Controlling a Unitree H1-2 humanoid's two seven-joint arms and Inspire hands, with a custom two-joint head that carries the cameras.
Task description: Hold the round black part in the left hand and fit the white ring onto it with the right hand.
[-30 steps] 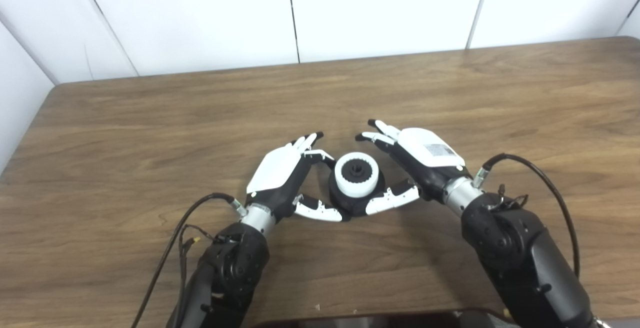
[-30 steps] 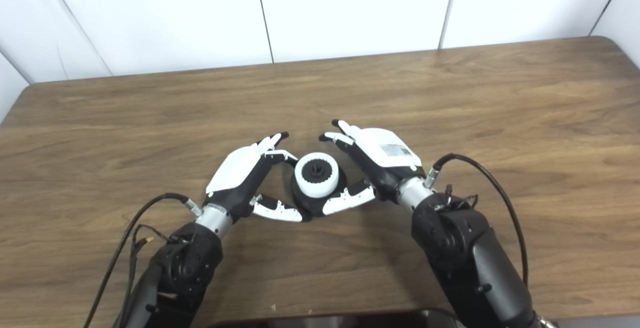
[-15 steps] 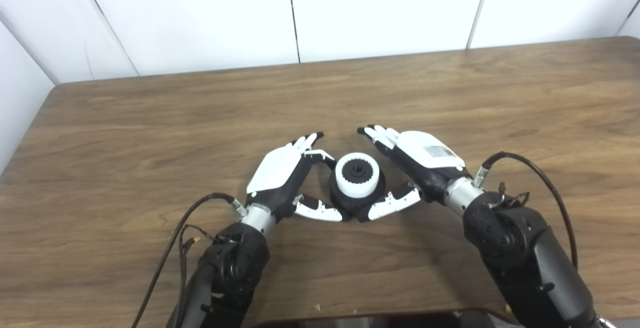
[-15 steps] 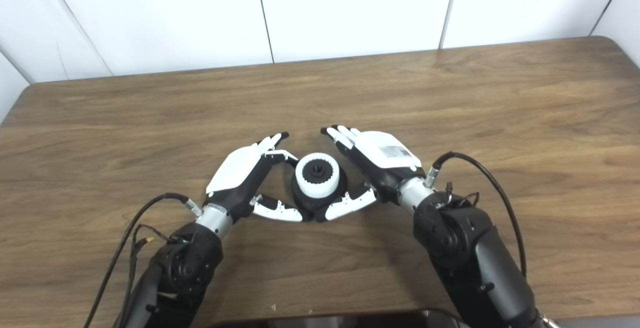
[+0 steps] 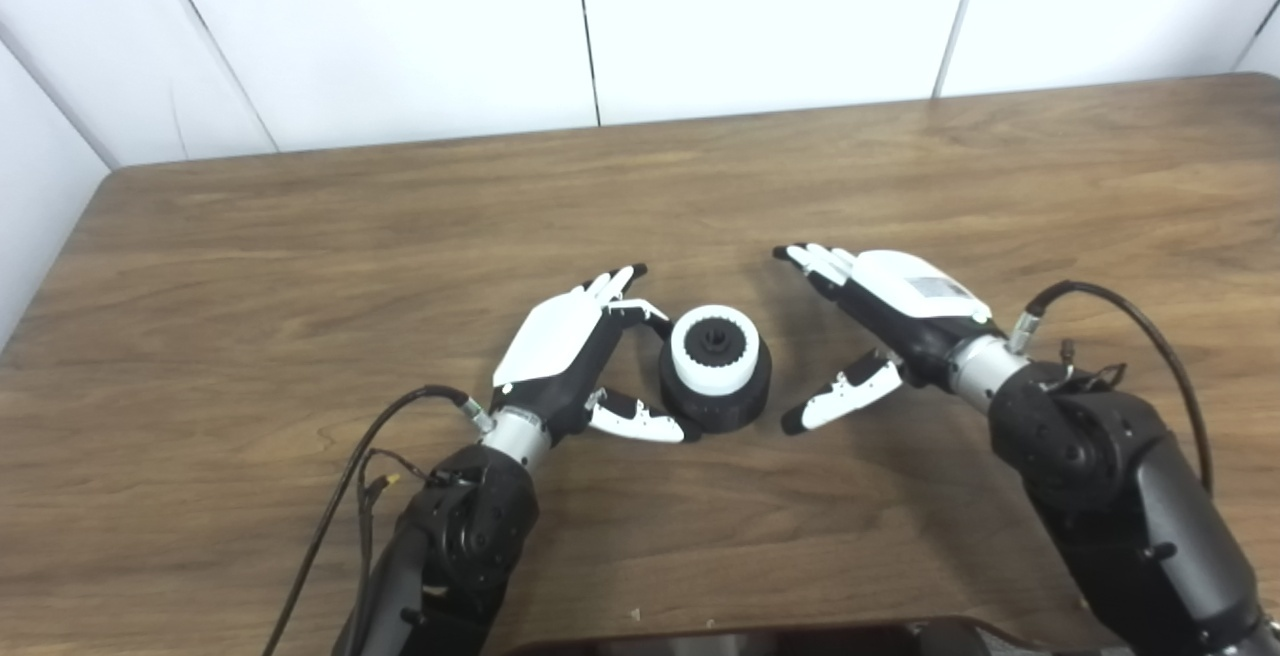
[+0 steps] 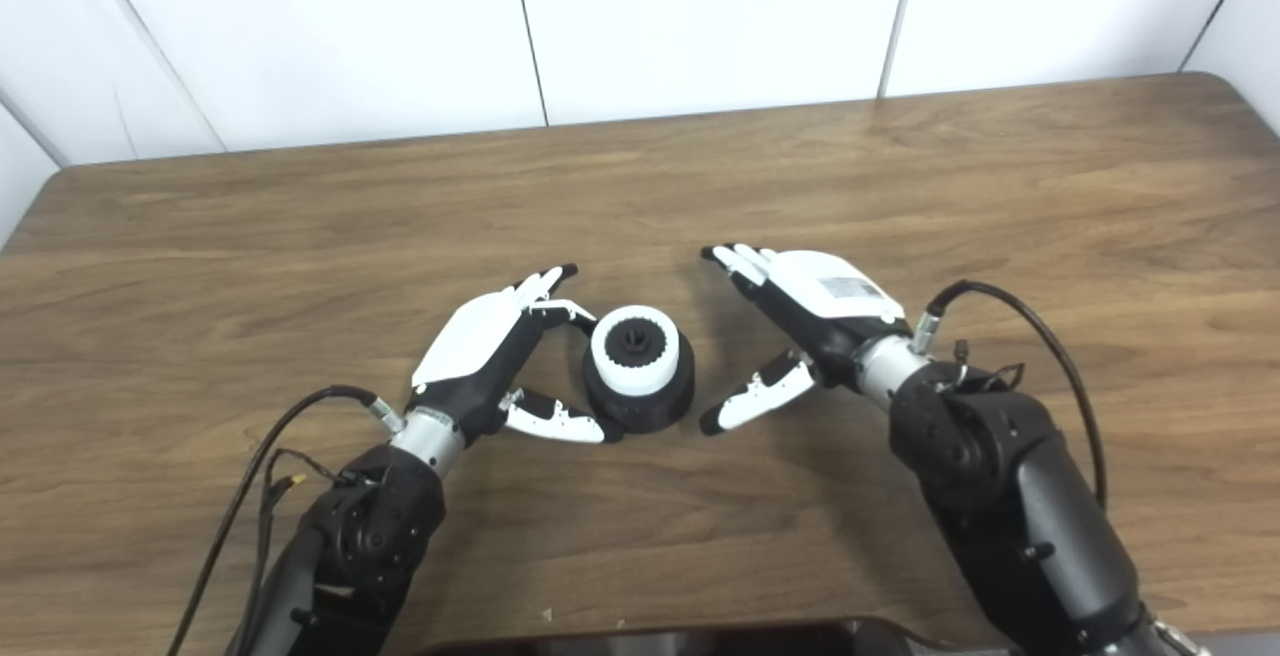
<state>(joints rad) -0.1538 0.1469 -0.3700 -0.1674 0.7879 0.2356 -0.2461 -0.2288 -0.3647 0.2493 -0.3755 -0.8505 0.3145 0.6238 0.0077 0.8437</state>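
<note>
The round black part (image 5: pixel 716 403) stands on the wooden table (image 5: pixel 300 236) near the middle front. The white ring (image 5: pixel 712 348) sits on top of it, around a small black hub. My left hand (image 5: pixel 570 351) cups the part from the left, its thumb and fingers touching or very near the black base, fingers spread. Off to the right hangs my right hand (image 5: pixel 880 321), open, with a clear gap between its thumb tip and the part.
White wall panels (image 5: pixel 600 26) close off the table's far edge. A dark object (image 5: pixel 750 641) shows at the bottom edge, under my arms. Cables loop from both forearms over the table.
My right hand has drawn back to the right, away from the black part and ring, and its thumb no longer touches the base. The left hand, the part and the ring have stayed put.
</note>
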